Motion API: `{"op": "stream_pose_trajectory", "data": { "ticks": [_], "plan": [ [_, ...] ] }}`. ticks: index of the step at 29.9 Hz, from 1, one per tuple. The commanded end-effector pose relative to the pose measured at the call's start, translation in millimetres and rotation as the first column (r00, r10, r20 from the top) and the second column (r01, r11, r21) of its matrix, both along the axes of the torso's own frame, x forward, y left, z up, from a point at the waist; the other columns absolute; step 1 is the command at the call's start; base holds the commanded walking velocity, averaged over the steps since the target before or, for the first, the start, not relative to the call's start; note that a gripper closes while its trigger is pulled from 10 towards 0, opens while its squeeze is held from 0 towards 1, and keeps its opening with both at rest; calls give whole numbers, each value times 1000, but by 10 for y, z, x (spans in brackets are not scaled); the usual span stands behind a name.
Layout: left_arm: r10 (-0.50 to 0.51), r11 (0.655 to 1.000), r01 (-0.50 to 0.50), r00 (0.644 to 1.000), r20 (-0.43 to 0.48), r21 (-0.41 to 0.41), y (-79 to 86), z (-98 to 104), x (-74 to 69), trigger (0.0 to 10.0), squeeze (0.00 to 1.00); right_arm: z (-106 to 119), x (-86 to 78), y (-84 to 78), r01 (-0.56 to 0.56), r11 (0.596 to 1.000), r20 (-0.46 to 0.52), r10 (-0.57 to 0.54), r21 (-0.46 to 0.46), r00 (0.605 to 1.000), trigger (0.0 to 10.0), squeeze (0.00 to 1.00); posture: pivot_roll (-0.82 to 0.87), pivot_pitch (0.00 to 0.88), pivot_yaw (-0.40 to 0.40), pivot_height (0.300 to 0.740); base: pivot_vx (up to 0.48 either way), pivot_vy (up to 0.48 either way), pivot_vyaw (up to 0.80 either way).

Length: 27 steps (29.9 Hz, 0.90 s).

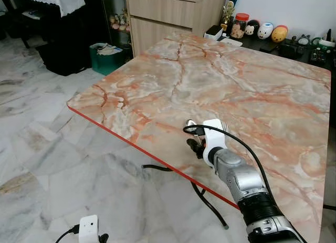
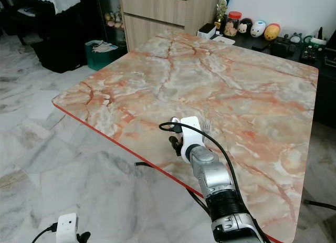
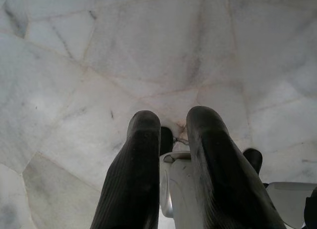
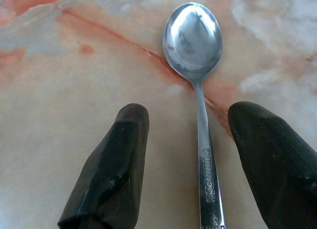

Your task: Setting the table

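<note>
Left eye view: the counter (image 1: 157, 96) is a large slab with a peach and rust veined marble pattern and a thin red edge line, standing on a floor (image 1: 37, 148) of pale grey-veined marble tiles. The right arm (image 1: 247, 188) reaches over the near edge of the counter, and the right end effector (image 4: 188, 115) sits low over the surface close to that edge. Its two black fingers (image 4: 119, 160) are spread apart and grasp nothing. A metal spoon (image 4: 195, 46) lies flat on the counter between the fingers, bowl pointing away from the wrist, handle running back toward it; the handle carries engraved lettering. Neither finger touches the spoon. A black cable (image 1: 231, 140) loops over the wrist.

The left end effector (image 3: 168, 125) hangs beside the counter, above the floor tiles, with its fingers near each other and a narrow gap between them; nothing is held.

Beyond the far corner of the counter stands a wooden cabinet (image 1: 168, 17). A green bin (image 1: 107, 56) sits on the floor beside it. A dark shelf (image 1: 294, 46) along the wall carries round figurines (image 1: 265, 30) and a jar (image 1: 240, 23). Thin black legs (image 1: 205, 196) show under the counter.
</note>
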<state>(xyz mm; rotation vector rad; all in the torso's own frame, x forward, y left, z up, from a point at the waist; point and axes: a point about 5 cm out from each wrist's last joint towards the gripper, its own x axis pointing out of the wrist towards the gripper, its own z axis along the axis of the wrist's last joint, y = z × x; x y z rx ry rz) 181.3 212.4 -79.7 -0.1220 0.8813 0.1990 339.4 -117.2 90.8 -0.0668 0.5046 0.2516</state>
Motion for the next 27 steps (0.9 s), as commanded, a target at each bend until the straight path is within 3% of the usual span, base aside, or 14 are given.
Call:
{"op": "stream_pose_trajectory", "data": {
  "ticks": [1,13,26,27],
  "plan": [
    [0,1000,0,1000,-23,-6,-11,-25,-41,10000,0,-7,16,-13,5,1000,4,-5,-6,1000,10000,0,18,33,-15,740,0,0,0],
    [0,1000,0,1000,-21,-5,-10,-24,-39,10000,0,-16,51,1,11,1000,18,-11,1,1000,10000,0,18,33,-15,740,0,0,0],
    [-4,1000,4,1000,-21,-8,-17,-28,-45,10000,0,-68,64,-102,33,999,13,-33,-26,999,10000,0,19,29,-16,740,0,0,0],
    [-4,1000,4,1000,-21,-8,-17,-28,-45,10000,0,-71,65,-104,34,999,13,-34,-26,999,9569,0,19,29,-16,740,0,0,0]
  ]
}}
